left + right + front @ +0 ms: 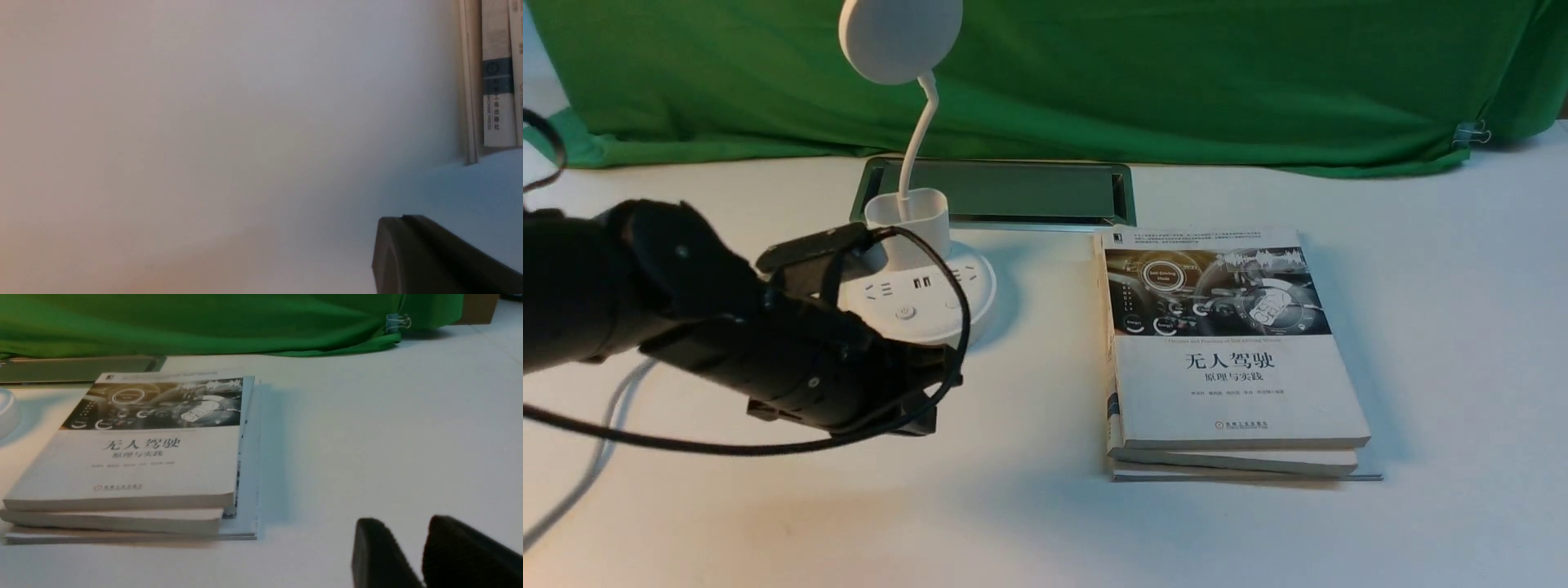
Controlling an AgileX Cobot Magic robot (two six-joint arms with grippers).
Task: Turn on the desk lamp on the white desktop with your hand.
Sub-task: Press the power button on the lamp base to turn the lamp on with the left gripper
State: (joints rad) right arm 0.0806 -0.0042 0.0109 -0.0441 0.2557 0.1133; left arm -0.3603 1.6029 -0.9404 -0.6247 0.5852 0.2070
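Your left arm is a thick matte black tube dotted with small pale screw heads, a thin black cable loops out past your black left end effector, and your right end effector shows two dark, rough-surfaced fingers

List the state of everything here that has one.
desk lamp: upright, head looks unlit.
left gripper: shut, empty, in front of the lamp's base.
right gripper: slightly open, empty.
cable hatch: lid closed.
stack of books: closed, lying flat.
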